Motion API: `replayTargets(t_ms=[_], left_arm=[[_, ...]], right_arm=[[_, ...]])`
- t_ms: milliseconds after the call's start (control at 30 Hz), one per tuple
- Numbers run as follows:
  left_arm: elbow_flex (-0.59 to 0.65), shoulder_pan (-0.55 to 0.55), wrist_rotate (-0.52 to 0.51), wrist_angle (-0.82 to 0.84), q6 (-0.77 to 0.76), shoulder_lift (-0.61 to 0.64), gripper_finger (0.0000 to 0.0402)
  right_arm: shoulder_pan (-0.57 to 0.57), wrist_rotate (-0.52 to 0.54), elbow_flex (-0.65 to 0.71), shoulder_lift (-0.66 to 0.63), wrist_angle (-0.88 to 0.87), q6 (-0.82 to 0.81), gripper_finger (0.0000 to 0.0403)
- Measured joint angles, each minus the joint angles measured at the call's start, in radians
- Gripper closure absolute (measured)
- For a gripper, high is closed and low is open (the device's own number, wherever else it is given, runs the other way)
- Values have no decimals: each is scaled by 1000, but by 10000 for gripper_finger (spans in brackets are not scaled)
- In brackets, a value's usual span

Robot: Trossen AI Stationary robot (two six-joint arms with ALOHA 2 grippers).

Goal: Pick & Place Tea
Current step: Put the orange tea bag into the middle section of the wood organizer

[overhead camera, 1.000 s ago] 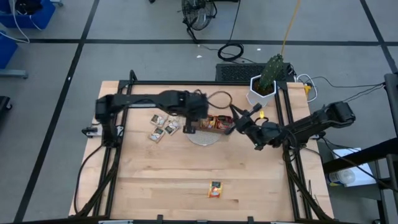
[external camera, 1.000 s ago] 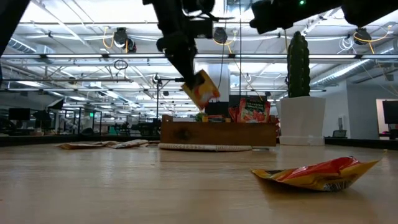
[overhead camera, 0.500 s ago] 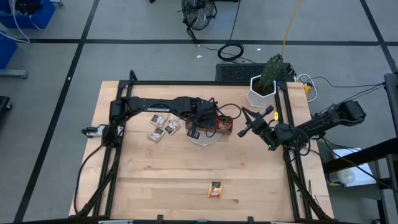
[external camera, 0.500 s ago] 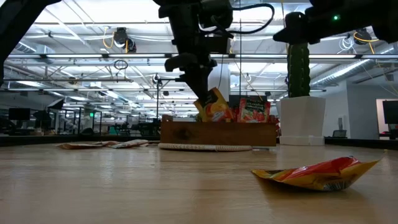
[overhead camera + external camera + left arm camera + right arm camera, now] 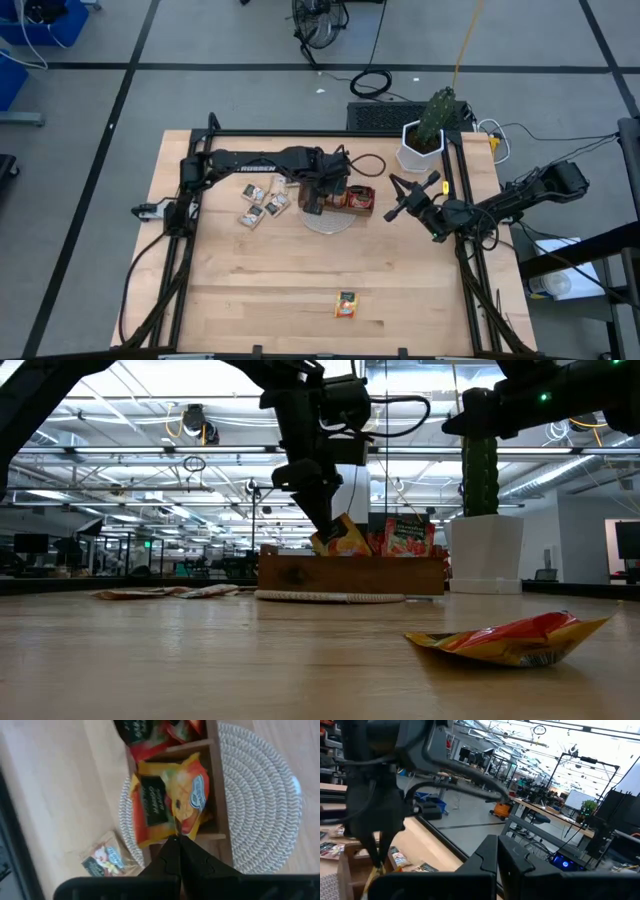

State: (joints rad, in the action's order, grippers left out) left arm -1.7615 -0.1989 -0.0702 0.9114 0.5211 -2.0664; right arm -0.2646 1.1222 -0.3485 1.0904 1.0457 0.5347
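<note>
Gripping an orange-yellow square tea sachet (image 5: 172, 802) by its edge, the left gripper (image 5: 178, 838) had its dark fingers pinched together on the packet directly above the middle compartment of the brown wooden tray (image 5: 215, 780). The left wrist view showed this compartment, along with the sachet's dark label, red sachets (image 5: 150, 735) in the neighbouring compartment, and the round white woven mat (image 5: 265, 800) under the tray.

From the high view, the left gripper (image 5: 318, 195) hid the held sachet, but that view showed the spread of items: 3 or 4 pale beige sachets with dark labels (image 5: 258, 206) lying on the light wooden table (image 5: 250, 290) just beside the tray, and 1 lone red-and-yellow sachet (image 5: 346, 304) near the front edge, well apart from the rest.

From the low view, the held sachet (image 5: 340, 538) hung tilted, its lower part behind the tray's front wall (image 5: 350, 573), with the lone sachet (image 5: 510, 640) in the foreground.

The right gripper (image 5: 398, 200) stood closed and empty beside the tray, near the white pot with a green cactus (image 5: 425, 140).
</note>
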Motion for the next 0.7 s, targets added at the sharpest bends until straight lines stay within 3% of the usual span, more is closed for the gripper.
replayTargets(t_ms=[267, 700], left_arm=[[2, 7, -8, 14, -19, -27, 401], [2, 11, -122, -49, -28, -29, 396]], right_arm=[[0, 0, 0, 0, 0, -22, 403], [0, 0, 0, 0, -1, -26, 403]])
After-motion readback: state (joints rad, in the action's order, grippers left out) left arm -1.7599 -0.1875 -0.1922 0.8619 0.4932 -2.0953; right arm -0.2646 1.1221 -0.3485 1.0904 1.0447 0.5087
